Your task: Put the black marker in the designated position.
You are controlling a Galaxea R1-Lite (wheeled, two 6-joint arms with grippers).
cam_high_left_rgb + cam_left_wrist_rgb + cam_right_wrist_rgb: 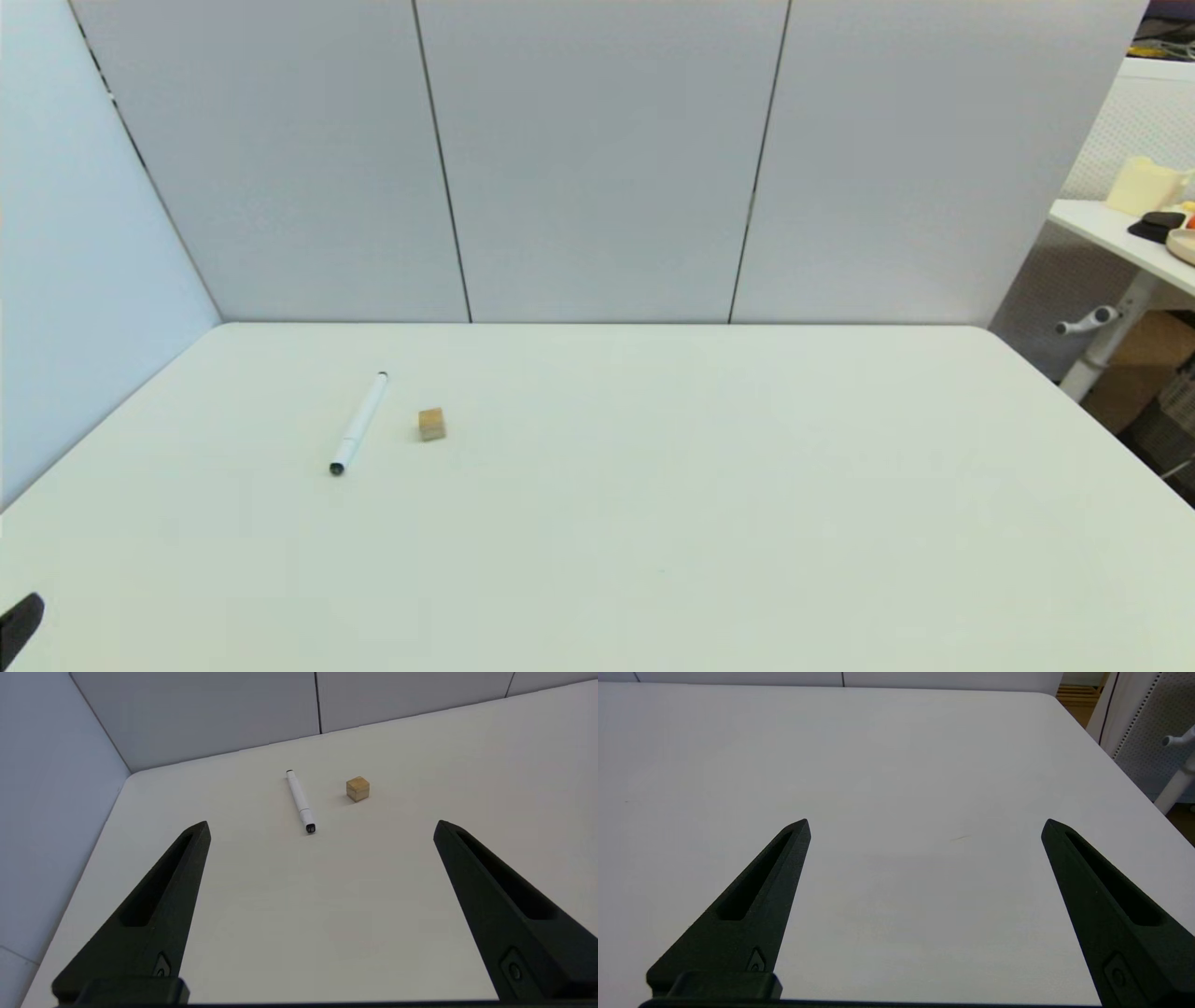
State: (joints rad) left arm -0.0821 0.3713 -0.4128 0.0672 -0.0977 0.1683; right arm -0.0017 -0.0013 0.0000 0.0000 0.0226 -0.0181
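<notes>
The black marker (358, 424), a slim white-barrelled pen with dark ends, lies flat on the white table (653, 523), left of centre. A small tan wooden cube (431, 424) sits just to its right, not touching it. In the left wrist view the marker (301, 801) and the cube (358, 788) lie well ahead of my left gripper (322, 828), which is open and holds nothing. Only a black tip of the left gripper (19, 623) shows at the head view's lower left corner. My right gripper (924, 826) is open over bare table, away from both objects.
Grey partition panels (597, 159) wall the table at the back and on the left. Beyond the table's right edge stands another white table (1120, 238) with a few items on it. The table's rounded far right corner (1052, 695) shows in the right wrist view.
</notes>
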